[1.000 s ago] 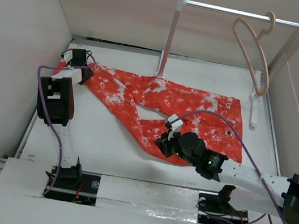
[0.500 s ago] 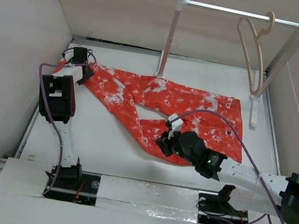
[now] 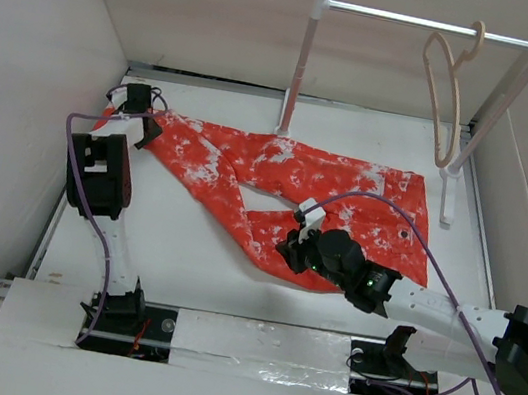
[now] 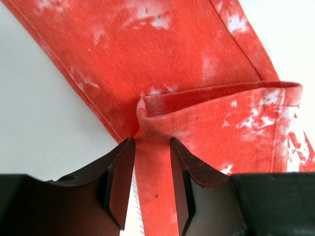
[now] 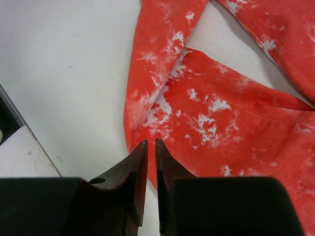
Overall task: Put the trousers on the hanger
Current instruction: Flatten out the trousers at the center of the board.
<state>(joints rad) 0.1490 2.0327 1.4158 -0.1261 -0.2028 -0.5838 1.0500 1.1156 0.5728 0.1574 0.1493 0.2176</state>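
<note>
The red-orange trousers [image 3: 288, 176] lie spread flat on the white table, legs pointing left and waist to the right. My left gripper [image 3: 151, 126] is at the far-left leg end and is part open around a raised fold of the hem [image 4: 152, 187], which shows between its jaws [image 4: 150, 143]. My right gripper [image 3: 293, 250] sits low over the near leg's edge [image 5: 147, 98]. Its jaws [image 5: 151, 143] are shut to a thin slit with no cloth bunched between them. The beige hanger [image 3: 443, 96] hangs by its hook on the rail at the back right.
The white tubular rail [image 3: 415, 21] stands on two posts at the back, with its right foot [image 3: 449, 193] next to the waistband. White walls close in on the left, back and right. Purple cables loop over both arms.
The hanger has swung on the rail and now shows narrower, more edge-on. My right gripper has stayed put along the near leg. The left gripper has barely moved.
</note>
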